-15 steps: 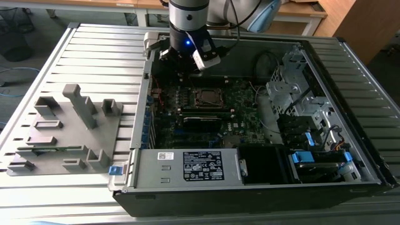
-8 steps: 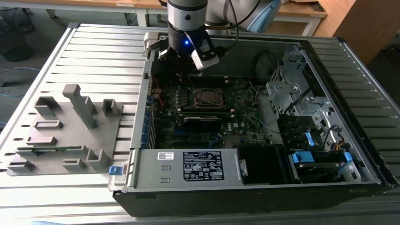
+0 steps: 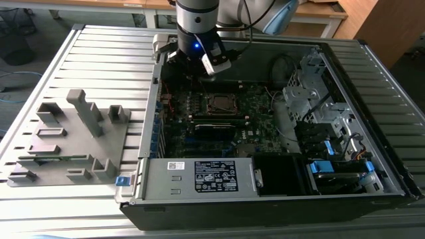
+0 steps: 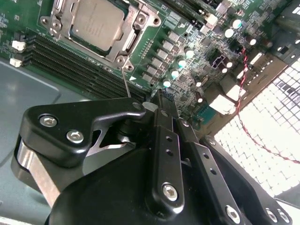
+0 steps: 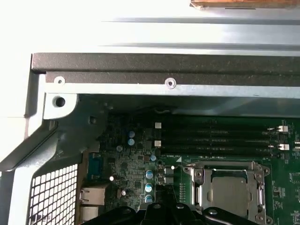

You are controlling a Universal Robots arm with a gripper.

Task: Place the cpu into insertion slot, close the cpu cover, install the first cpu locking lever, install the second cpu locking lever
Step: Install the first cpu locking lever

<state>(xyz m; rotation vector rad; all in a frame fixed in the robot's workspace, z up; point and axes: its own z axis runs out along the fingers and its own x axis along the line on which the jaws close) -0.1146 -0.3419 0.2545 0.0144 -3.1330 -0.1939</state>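
The cpu lies flat in the insertion slot on the motherboard, its dull silver top facing up. The cpu cover is down around it, framing the chip. A thin locking lever sticks out from the socket's corner toward my gripper. My gripper hangs inside the case beside the socket, toward the case's far wall in the exterior view. Its black fingers are shut, their tips close to the lever's end. I cannot tell whether they touch it.
Long black memory slots run beside the socket. The case wall stands close behind the gripper. A grey parts fixture sits at the exterior view's left. The power supply and the drive cage fill the rest of the case.
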